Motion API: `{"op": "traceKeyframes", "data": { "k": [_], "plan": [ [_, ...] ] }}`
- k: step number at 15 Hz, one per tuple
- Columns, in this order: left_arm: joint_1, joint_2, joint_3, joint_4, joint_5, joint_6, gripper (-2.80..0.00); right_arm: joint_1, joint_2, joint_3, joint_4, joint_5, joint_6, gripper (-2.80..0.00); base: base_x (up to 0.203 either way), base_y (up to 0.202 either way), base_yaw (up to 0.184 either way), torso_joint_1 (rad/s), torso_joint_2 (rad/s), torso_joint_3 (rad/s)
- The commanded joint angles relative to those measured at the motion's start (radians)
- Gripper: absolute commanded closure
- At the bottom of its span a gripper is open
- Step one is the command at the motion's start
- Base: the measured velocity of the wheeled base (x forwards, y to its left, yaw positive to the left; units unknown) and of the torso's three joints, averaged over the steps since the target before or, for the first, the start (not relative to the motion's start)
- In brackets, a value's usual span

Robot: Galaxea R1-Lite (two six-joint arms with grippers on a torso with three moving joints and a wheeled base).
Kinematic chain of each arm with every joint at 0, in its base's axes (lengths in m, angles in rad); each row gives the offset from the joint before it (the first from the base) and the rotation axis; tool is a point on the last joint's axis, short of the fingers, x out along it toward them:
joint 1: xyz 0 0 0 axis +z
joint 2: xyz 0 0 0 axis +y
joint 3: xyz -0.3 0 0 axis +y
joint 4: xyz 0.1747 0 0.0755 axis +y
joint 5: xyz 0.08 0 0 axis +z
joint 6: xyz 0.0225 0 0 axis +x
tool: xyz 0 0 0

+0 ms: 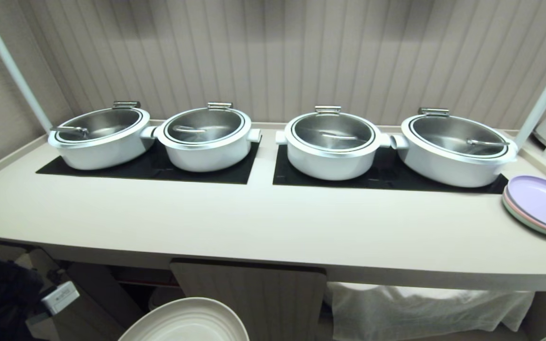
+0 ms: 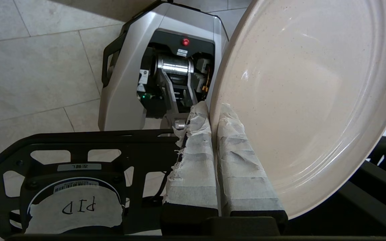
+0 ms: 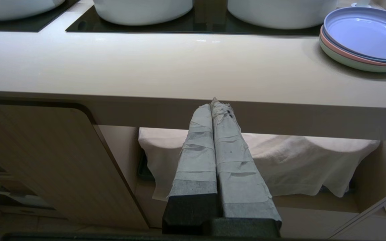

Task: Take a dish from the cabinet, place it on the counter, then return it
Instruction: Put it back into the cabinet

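Left end effector pinches the dish, its rim cropped.

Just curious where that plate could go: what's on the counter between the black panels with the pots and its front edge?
Nothing: in the head view that strip of the counter is bare, apart from the stacked pastel plates at its right end.

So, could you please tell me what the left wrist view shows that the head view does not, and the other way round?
Only the left wrist view shows the left gripper, its tape-wrapped fingers shut on the rim of the round cream dish, with the robot's grey base and tiled floor beyond. Only the head view shows the cream-white counter, four white steel-lined pots, the stacked lilac and pastel plates and a fluted beige cabinet door. Both show the dish; in the head view it peeks in below the counter.
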Motion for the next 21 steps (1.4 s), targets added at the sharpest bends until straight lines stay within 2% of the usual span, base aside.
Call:
{"op": "traceKeyframes", "data": {
  "k": [1,12,21],
  "plan": [
    [0.000,0.003,0.000,0.003,-0.001,-0.004,0.00,0.000,0.001,-0.001,-0.001,0.001,0.000,0.00,0.000,0.000,0.000,-0.059,0.15,0.073],
    [0.000,-0.005,0.003,0.003,-0.001,-0.008,0.00,0.000,0.003,-0.001,-0.001,-0.001,0.006,0.00,0.000,0.000,0.000,-0.074,0.16,0.083],
    [0.000,-0.003,0.005,0.003,-0.003,-0.008,0.00,0.000,0.003,-0.001,-0.001,-0.001,0.008,0.00,0.000,0.000,0.000,-0.118,0.26,0.129]
  ]
}}
